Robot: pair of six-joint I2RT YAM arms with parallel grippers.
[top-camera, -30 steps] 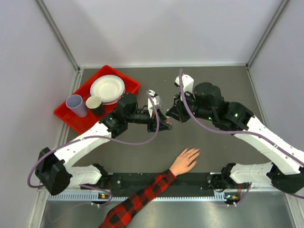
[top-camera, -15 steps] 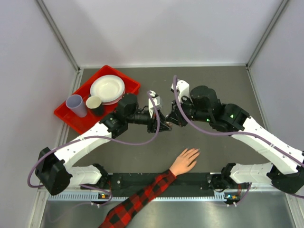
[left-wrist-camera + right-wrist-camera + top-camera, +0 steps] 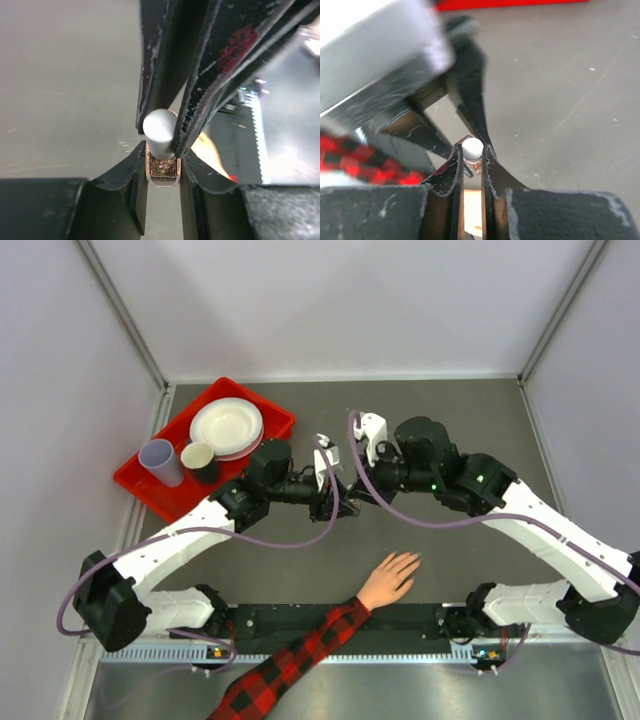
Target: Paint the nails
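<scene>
Nails (image 3: 411,560) can barely be made out, just specks on the hand (image 3: 388,582) laid flat near the table (image 3: 470,420) front edge, with bare surface seen between it and both arms. Over mid-table the left gripper (image 3: 162,162) is clamped on a tiny glittery bottle (image 3: 162,168). The right gripper (image 3: 472,156) is pinched on its white cap (image 3: 472,147), arms angled inward tip to tip. Most of the bottle is hidden by fingers.

Even, bright overhead light; wrist views blurred up close, soft shadows
</scene>
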